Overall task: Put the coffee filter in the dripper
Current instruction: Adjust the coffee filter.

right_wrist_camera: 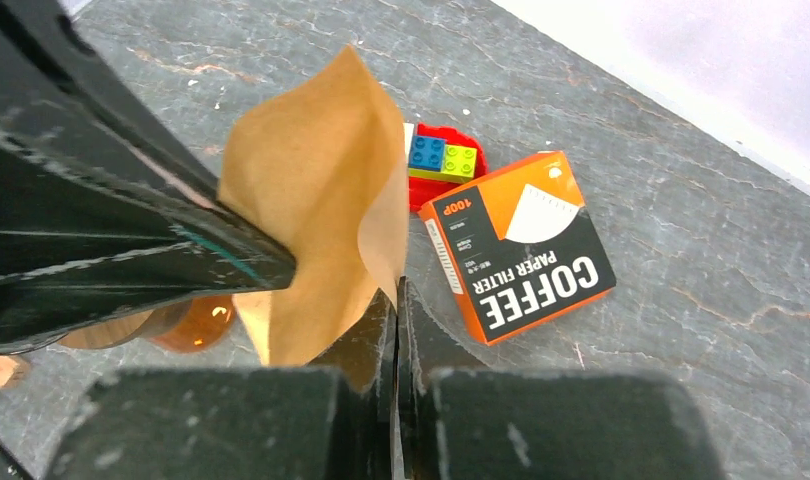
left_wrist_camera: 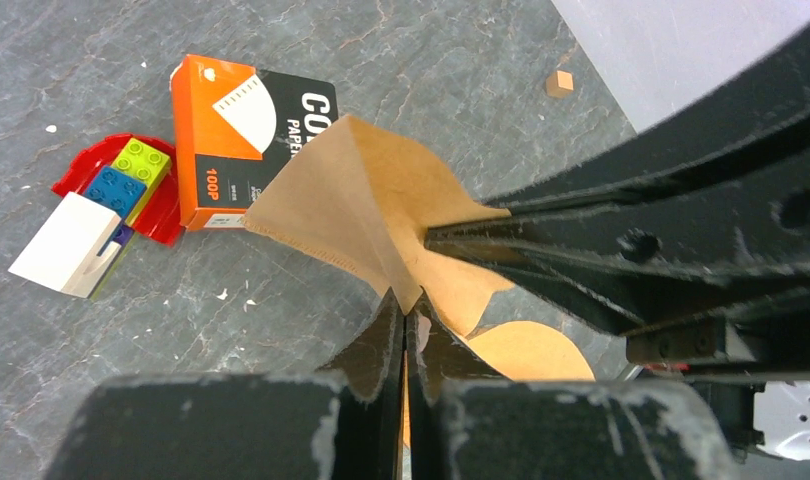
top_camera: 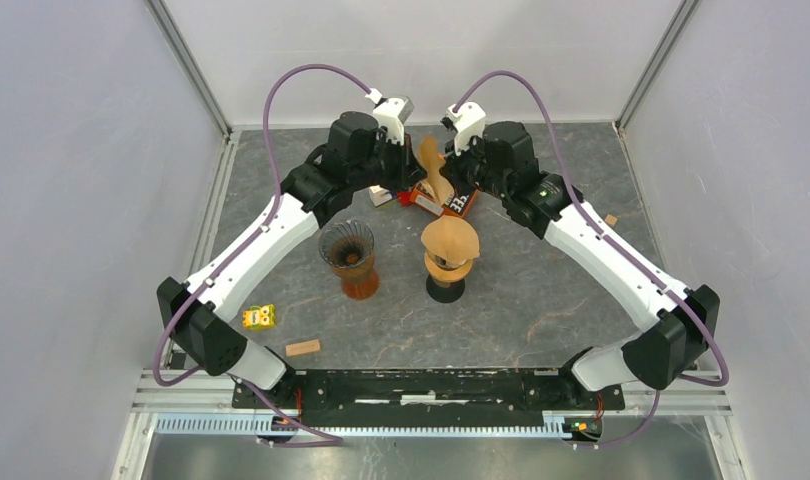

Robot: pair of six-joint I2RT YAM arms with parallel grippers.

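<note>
Top view: both arms reach to the far centre of the table [top_camera: 541, 320], where the left fingers [top_camera: 417, 166] and the right fingers [top_camera: 447, 166] meet on one brown filter [top_camera: 433, 160]. The filter is held upright in the air above the filter box [top_camera: 453, 204]. The left dripper [top_camera: 347, 256], a glass cone on an amber base, stands near of the left fingers and holds no paper. The right dripper [top_camera: 449, 250], on a black base, stands just beside it and carries a brown paper cone. A yellow brick [top_camera: 258, 317] and a wooden block [top_camera: 302, 347] lie near the left arm's base. Left wrist view: the left fingers are clenched on the filter's lower edge, and the right fingers enter from the right, clamped on its right side. The orange-and-black box lies flat on the table behind the filter. Left of it, a red plate [left_wrist_camera: 81, 170] carries green and blue bricks, and a white block [left_wrist_camera: 69, 246] touches them. A small wooden cube [left_wrist_camera: 558, 83] lies well apart at the far right. Right wrist view: the right fingers are pressed together on the filter's edge, and the left fingers grip it from the left.
</note>
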